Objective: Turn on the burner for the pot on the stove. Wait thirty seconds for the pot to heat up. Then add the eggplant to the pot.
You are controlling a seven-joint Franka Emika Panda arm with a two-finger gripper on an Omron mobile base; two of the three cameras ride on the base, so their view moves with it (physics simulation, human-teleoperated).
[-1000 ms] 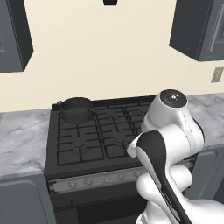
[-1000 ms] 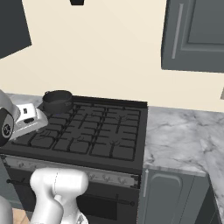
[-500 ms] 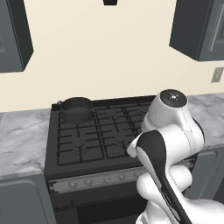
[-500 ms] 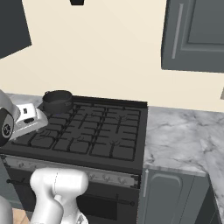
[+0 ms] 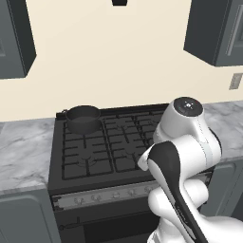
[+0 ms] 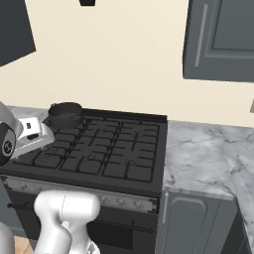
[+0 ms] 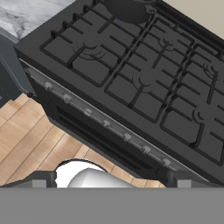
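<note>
A wide black stove (image 5: 109, 147) is seen at the centre of the left base view, set between grey marbled desk (image 5: 23, 154) surfaces. A small dark pot (image 5: 83, 118) is seen on the burner (image 5: 84, 127) at the stove's upper left corner; in the right base view the pot (image 6: 65, 114) is likewise found at the upper left of the grates. A silver strip of knobs (image 7: 107, 124) is crossed diagonally through the hand view, below the grates. The tool (image 7: 109, 183) is held at the bottom of the hand view, its tips spread wide with nothing between them, well apart from the knobs. Nothing has been changed over the last second: arm, pot and stove are matched exactly with the earlier pictures. The burner is therefore judged unlit, and the first step not begun. No eggplant is made out.
</note>
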